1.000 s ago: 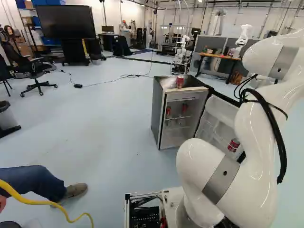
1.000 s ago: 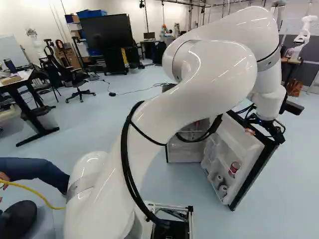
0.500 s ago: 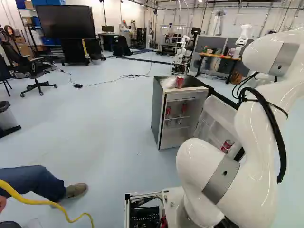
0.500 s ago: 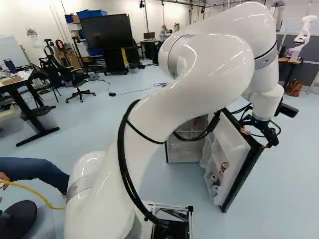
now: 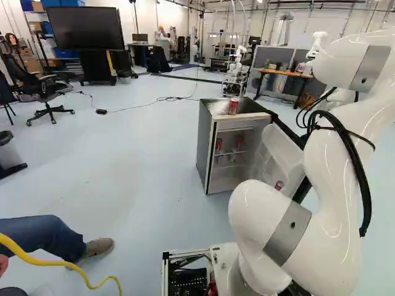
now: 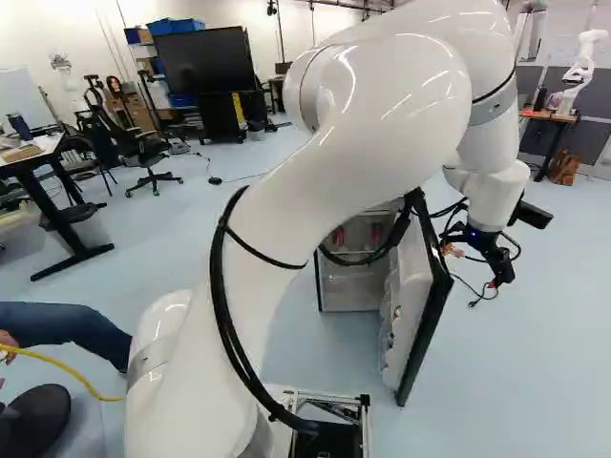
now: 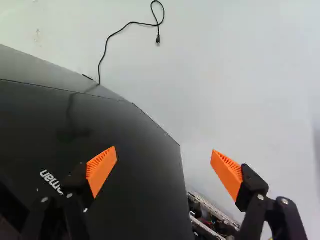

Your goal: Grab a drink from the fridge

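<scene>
the gripper (image 6: pixel 472 267) is at the right of the right base view, beside the swung-out fridge door (image 6: pixel 412 296), on its dark outer side. in the wrist view, the jaws of the gripper (image 7: pixel 163 150) stand wide apart, with nothing clamped between the orange pads (image 7: pixel 102 167). one finger is over the black outer face of the door, the other over the pale floor (image 7: pixel 275 75), and the door's edge runs across the gap between them. whether either finger touches the door, i cannot tell. the white arm (image 6: pixel 286 200) reaches out past the door to get there. the drinks are away from the fingers, in and on the small fridge (image 5: pixel 207 148): a red can (image 5: pixel 232 106) stands on its top, beside a whitish, crumpled-looking thing (image 5: pixel 218 108). inside the fridge, red shows on one can (image 5: pixel 218 145) and on another can (image 5: pixel 239 142) to the right of it in the left base view, both at the upper shelf. one more red can (image 5: pixel 279 185) shows at the inner side of the door, partly hidden behind the arm. a thin black cable (image 7: pixel 132 23) lies on the floor ahead of the gripper, one end curled into a loop, and part of the base (image 7: pixel 212 220) shows near the finger over the floor.
</scene>
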Tool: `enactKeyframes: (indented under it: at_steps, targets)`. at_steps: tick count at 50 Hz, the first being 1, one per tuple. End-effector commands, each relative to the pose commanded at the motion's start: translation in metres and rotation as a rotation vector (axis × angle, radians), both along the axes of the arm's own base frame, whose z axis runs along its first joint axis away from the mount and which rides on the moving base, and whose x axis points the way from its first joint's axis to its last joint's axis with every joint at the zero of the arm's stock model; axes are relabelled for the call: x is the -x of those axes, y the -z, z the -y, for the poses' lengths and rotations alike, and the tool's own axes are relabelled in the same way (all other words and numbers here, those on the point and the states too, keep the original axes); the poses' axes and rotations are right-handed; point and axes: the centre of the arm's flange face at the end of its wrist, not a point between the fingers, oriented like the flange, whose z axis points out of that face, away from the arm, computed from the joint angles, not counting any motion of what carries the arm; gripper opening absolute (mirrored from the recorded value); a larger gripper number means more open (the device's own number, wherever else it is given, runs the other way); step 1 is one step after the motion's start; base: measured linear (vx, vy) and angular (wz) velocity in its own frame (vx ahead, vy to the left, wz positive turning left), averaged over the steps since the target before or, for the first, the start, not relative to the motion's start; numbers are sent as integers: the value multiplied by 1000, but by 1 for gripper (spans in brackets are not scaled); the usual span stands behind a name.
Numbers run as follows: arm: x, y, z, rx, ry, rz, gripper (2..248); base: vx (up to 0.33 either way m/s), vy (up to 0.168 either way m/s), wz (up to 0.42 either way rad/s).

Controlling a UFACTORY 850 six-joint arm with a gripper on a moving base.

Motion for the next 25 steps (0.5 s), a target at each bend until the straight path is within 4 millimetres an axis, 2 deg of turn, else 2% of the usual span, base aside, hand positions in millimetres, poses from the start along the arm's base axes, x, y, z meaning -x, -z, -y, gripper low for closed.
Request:
enactKeyframes:
  at_steps: [25]
  targets:
    - [4,-1,-42,-33,-33,-24,247,0,0,0]
